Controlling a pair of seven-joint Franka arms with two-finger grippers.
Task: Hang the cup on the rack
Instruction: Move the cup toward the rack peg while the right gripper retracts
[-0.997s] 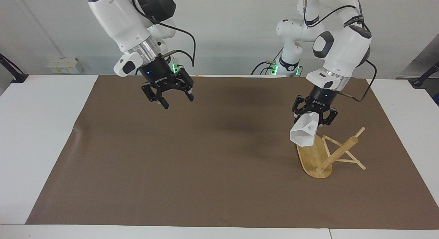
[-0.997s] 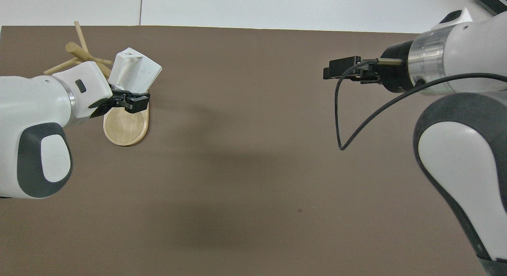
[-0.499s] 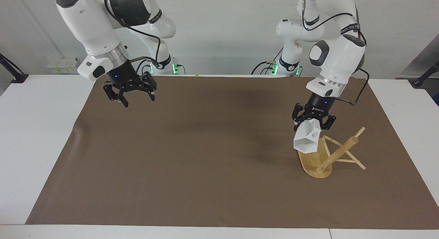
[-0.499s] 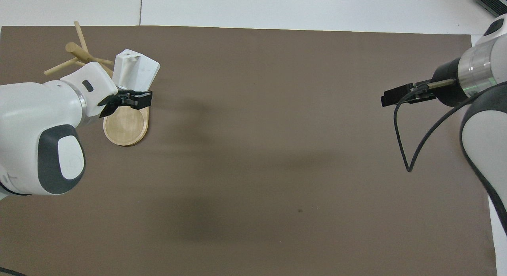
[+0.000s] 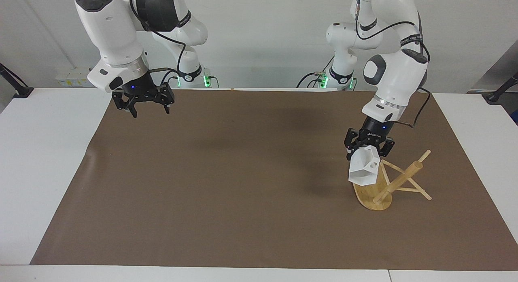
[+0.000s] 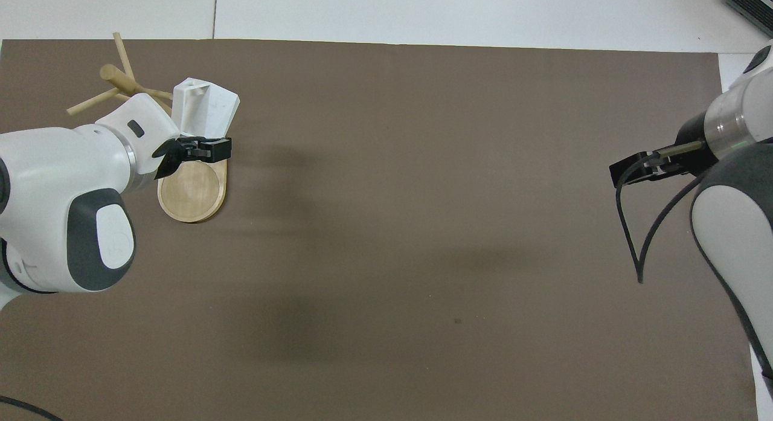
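My left tool [image 5: 368,147] is clamped on the small matte white faceted cup [image 5: 364,168], held tilted over the oval base of the light bamboo peg rack [image 5: 388,184], at the left arm's end of the brown-covered bench [image 5: 226,185]. My right tool [image 5: 143,105] waits, fingers spread, over the right arm's end of the bench.

Risks, in my judgement: the handle hole missing the thin peg, or the cup shoving the rack over.

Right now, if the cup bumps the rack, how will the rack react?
The rack would probably tip or rock: its post stands upright above a narrow oval base. It looks like light bamboo, so it may slide. The thin pegs could flex. The left gripper holds the cup over its base.
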